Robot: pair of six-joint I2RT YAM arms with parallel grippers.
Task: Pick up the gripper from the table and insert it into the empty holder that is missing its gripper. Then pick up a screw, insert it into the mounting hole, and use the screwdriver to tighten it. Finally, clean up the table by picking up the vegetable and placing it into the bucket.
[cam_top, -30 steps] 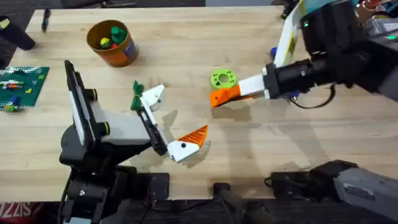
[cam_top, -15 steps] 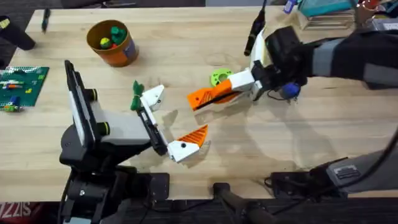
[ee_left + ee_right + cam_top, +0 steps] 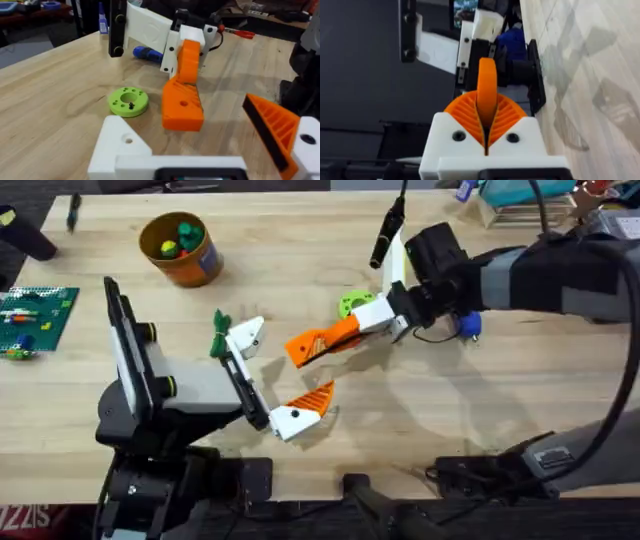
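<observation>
Since the earlier frames the right arm has swung in from the far right toward the middle of the counter (image 3: 480,420), carrying its load closer to the left arm, which has not shifted. The right end effector (image 3: 330,340) has its two ribbed orange pads pressed together on the gripper (image 3: 486,92), the loose orange wedge, which sticks out beyond the fingertips and hangs just above the wood, between the green ring-shaped disc (image 3: 355,304) and the left arm's claw. The left end effector (image 3: 268,375) rests low over the counter with its fingers spread well apart: the nearer one carries an orange ribbed tip (image 3: 312,398), the farther one is the holder (image 3: 245,337), a bare white base with an open screw hole. The orange bucket (image 3: 180,248) stands well apart at the far left with green and yellow toy pieces inside. A green brick plate (image 3: 35,318) lies at the left edge. The screwdriver (image 3: 146,52), blue-handled, lies behind the right arm's wrist, largely hidden by it. The vegetable (image 3: 219,333), dark green and leafy, lies touching the holder on its bucket side. A small dark screw (image 3: 131,105) sits in one of the small holes beside the disc's centre hole.
</observation>
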